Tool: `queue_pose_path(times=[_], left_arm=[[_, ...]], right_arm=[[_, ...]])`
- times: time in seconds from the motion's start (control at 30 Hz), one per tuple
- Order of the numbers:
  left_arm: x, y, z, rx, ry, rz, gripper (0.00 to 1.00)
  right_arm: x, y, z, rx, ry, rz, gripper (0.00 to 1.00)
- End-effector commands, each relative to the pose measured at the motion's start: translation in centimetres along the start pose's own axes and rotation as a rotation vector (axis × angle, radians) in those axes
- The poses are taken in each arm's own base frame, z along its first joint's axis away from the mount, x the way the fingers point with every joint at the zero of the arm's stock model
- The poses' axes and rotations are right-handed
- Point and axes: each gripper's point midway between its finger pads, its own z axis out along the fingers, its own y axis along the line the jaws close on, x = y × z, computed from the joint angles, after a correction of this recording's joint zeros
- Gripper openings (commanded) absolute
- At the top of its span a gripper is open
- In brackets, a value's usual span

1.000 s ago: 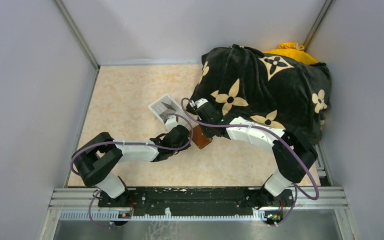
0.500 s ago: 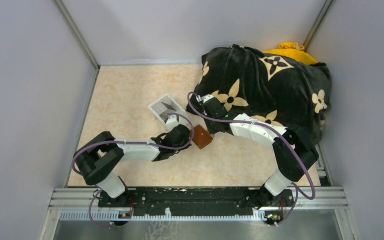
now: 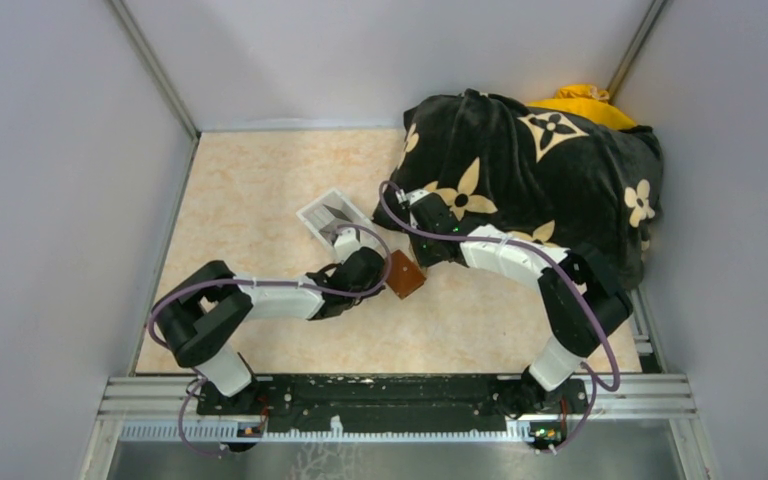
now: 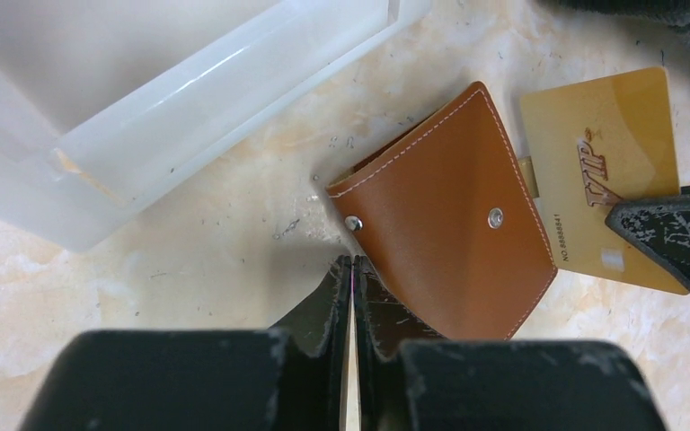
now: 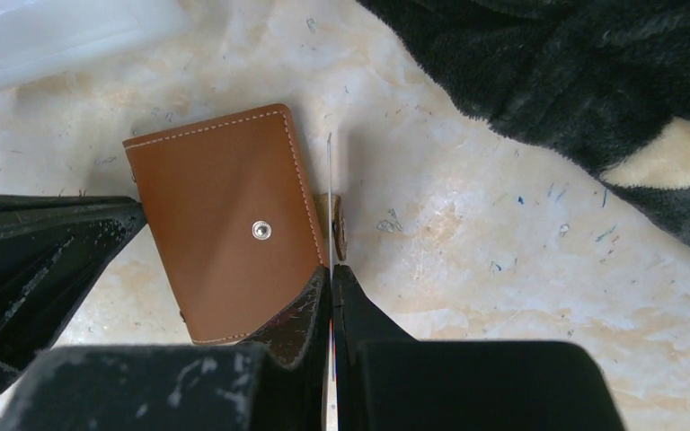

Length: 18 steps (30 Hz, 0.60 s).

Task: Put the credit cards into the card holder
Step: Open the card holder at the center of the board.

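While the left gripper steadies the brown leather card holder by its near edge, jaws closed almost to nothing with what looks like the leather's rim nipped between them, the right gripper has its jaws shut flat on a gold VIP card, which its own wrist camera sees only edge-on as a thin pale line. The card holder lies on the marbled table just beside the clear plastic tray, between the two grippers, folded, with its snap stud facing up. The card's long edge runs along the holder's far side, touching or nearly so. I judge the step in hand to be the insertion of this card: it is grasped and brought to the holder, but not seated. The next move seems to call for finding the pocket mouth, tilting the card's leading edge into it and sliding it home while the left gripper stops the holder skating away. The pocket opening shows in no view, so I cannot tell whether the card has entered at all or merely rests against the outside. From above, the right arm hides the card, the tray's contents are too small to read, and no other credit cards are plainly visible. The black flower-patterned blanket covers whatever lies beneath it.
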Motion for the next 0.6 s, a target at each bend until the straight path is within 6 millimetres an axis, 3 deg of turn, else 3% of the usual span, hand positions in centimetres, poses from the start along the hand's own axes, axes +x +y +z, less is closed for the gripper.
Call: queue_pose_path(times=[0.0, 0.57], left_arm=[[1.5, 2.8, 0.4, -0.107, 0.041, 0.071, 0.10], [1.9, 5.2, 0.9, -0.190, 0.050, 0.098, 0.07]], right_arm=[[-0.6, 0.3, 0.6, -0.055, -0.032, 0.042, 0.00], [-0.3, 0.1, 0.9, -0.154, -0.038, 0.144, 0.00]])
